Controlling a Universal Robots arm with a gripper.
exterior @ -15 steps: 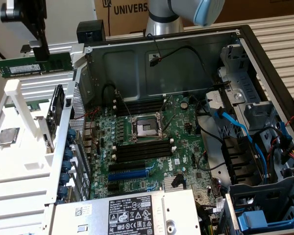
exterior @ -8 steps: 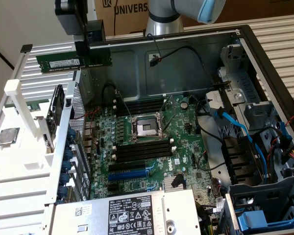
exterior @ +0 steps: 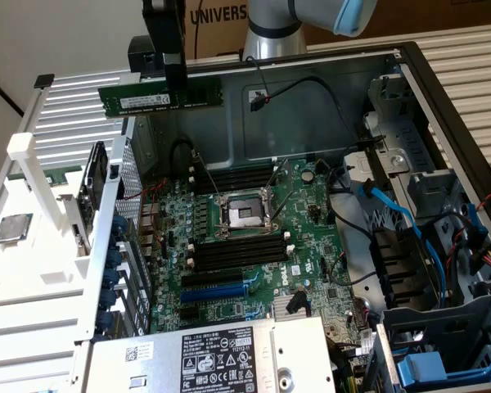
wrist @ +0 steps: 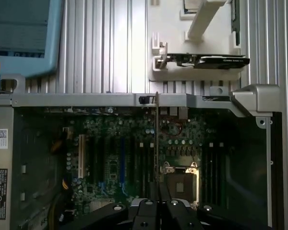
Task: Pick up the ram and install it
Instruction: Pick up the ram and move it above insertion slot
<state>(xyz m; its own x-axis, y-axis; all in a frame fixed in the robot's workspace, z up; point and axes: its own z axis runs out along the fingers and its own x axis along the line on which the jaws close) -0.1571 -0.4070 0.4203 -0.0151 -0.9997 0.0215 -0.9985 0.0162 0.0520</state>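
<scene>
Ram (exterior: 159, 97), level and lengthwise, hangs clamped at its middle in the closed pincer (exterior: 173, 72), high over the open computer case's (exterior: 442, 106) motherboard (exterior: 245, 246).

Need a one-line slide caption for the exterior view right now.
Gripper holds the ram level in the air above the open computer case, over the motherboard.

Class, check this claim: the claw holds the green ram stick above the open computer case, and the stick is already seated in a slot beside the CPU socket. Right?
Not quite. The claw does hold the ram above the open case, but the stick is not seated: the exterior view shows it in the air, clear of the slots beside the CPU socket.
</scene>
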